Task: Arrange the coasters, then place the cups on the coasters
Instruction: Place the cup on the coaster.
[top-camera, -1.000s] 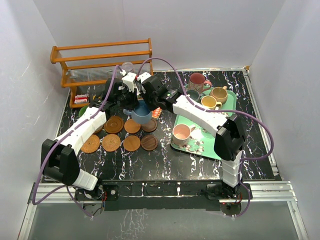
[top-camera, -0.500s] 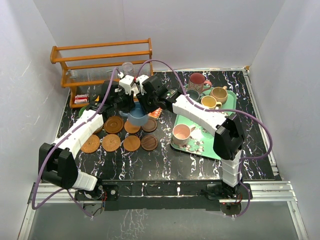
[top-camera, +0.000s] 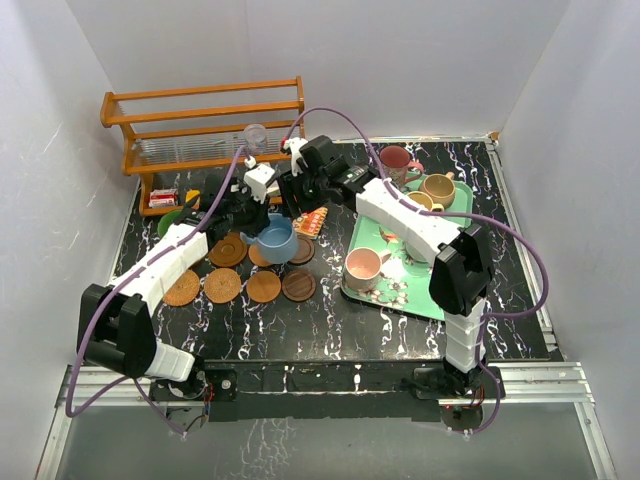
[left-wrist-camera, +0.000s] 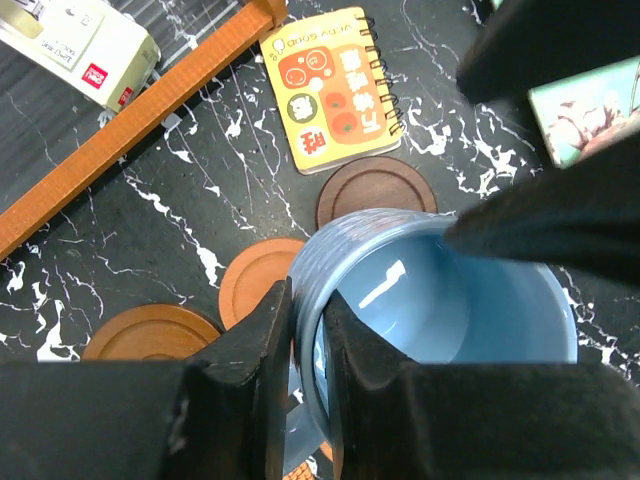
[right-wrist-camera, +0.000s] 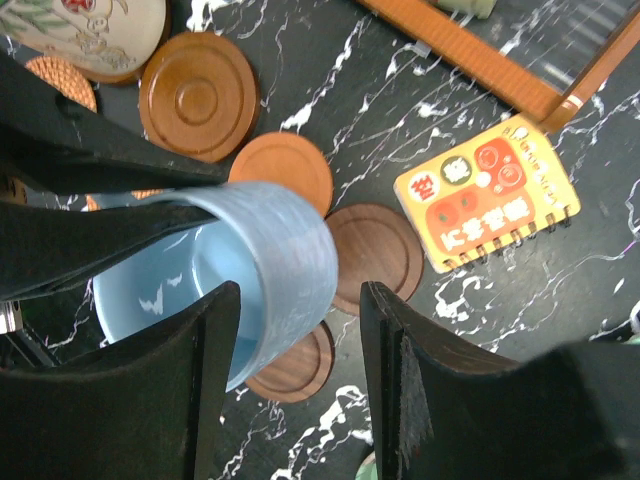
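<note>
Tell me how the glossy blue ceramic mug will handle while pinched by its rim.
Likely rigid but breakable: the glossy blue ceramic mug shows a hard glazed wall. The left pincer clamps only one side of the rim, so it may swing or slip on that shiny glaze. Probably steady once set flat on a light-orange round wooden coaster.

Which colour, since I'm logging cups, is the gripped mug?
The mug is light blue, clearest in the left wrist view.

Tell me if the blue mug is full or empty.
Empty: the left wrist view looks into the blue mug and shows only bare glaze, no liquid.
</note>
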